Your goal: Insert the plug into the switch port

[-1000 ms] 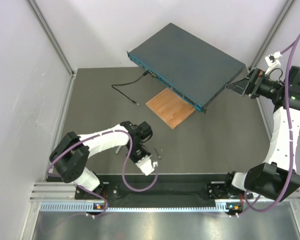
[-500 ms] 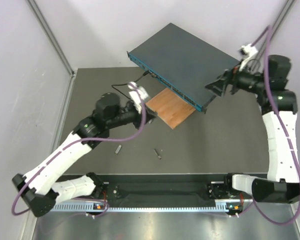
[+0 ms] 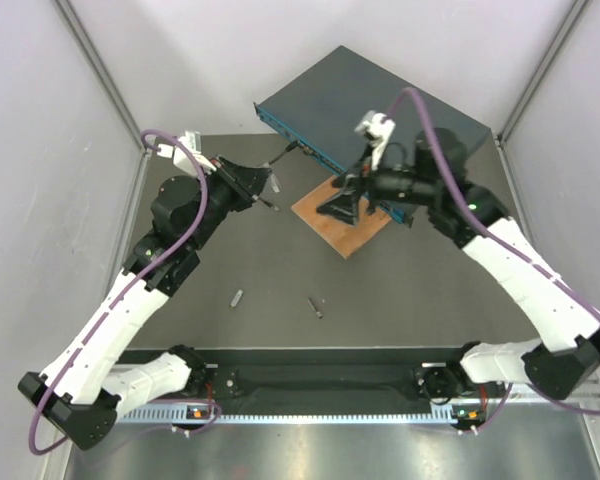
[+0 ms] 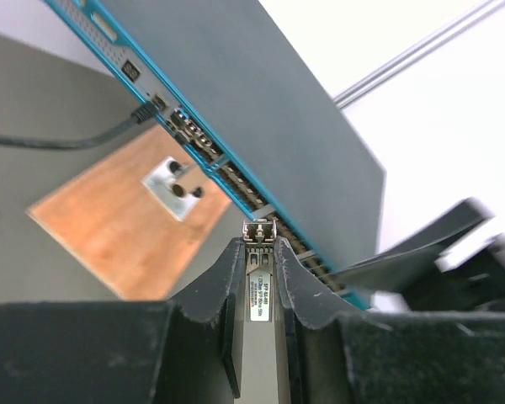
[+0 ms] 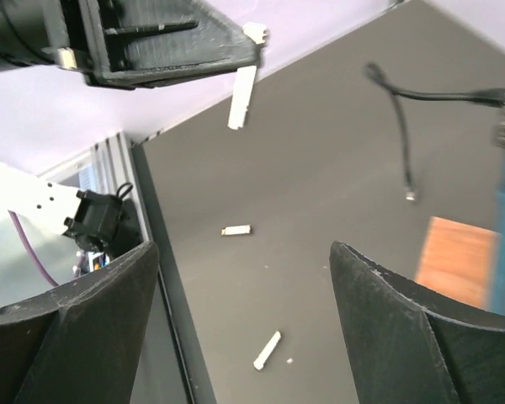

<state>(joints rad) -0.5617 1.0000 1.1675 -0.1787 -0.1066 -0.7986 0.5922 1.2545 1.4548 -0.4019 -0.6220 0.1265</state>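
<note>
Plug (image 4: 259,282) is sitting clamped between the two fingers of the left gripper (image 3: 252,180), its metal tip sticking out past them. In the left wrist view we are seeing that tip pointing at the row of sockets but standing apart from it.

In the top view the switch (image 3: 380,110) is lying at the twelve o'clock end of the table (image 3: 450,290), its teal front face turning towards seven o'clock. A black cable (image 4: 59,143) is sitting in a socket near the ten o'clock end of that face.

We are finding the left gripper raised at about ten o'clock of the table, with the plug aiming towards five o'clock.

The right gripper (image 3: 338,208) is hanging at four o'clock from the plug, over the wooden board (image 3: 355,232), which is lying just beside the front face. Its jaws are standing wide apart with nothing between them. A small metal fitting (image 4: 178,185) is standing on the board.

Nearer six o'clock, we are seeing a small grey piece (image 3: 237,297) and a second small piece (image 3: 315,307) lying loose on the table, well apart from both grippers.
</note>
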